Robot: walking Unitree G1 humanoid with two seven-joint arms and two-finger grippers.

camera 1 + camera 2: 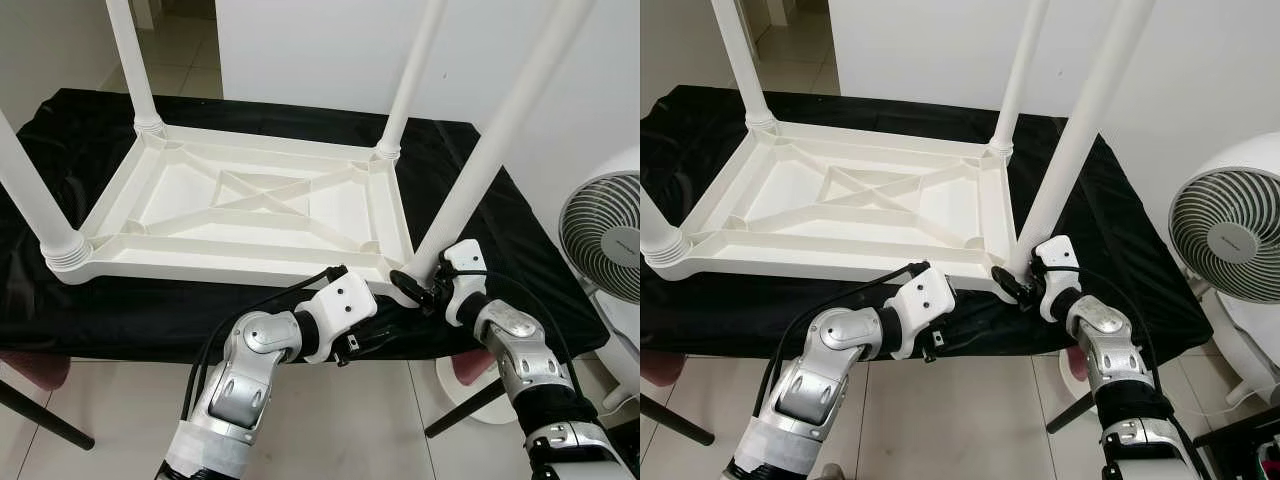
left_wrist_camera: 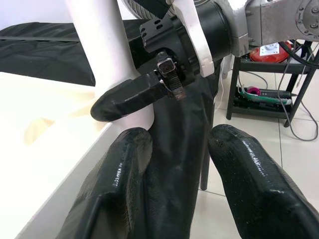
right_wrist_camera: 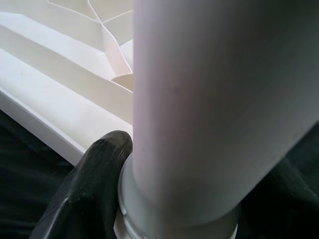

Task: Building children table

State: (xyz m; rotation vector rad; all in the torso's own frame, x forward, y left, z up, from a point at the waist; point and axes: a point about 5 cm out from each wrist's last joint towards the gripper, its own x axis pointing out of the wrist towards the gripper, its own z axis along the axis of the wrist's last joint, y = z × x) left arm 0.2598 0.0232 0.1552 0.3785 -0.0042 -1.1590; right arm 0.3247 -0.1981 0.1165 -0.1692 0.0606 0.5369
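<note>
- Head views: a white children's table (image 1: 250, 215) lies upside down on a surface draped in black cloth (image 1: 480, 190), its four legs pointing up. The right gripper (image 1: 412, 286) sits at the base of the near right leg (image 1: 470, 185), at the table's near right corner, its black fingers set about that leg's foot. The left gripper (image 1: 372, 300) reaches in just beside it, in front of the table's near rim. A white fan (image 1: 605, 235) stands off to the right gripper's outer side.
- Left wrist view: the left gripper's two fingers (image 2: 119, 184) stand apart with only black cloth between them, holding nothing; just ahead, one right-gripper finger (image 2: 132, 94) presses against the leg.
- Right wrist view: up close, one black finger (image 3: 97, 174) touches the leg's ribbed collar (image 3: 174, 219), where the leg meets the table's corner; the other finger is hidden behind the leg.
</note>
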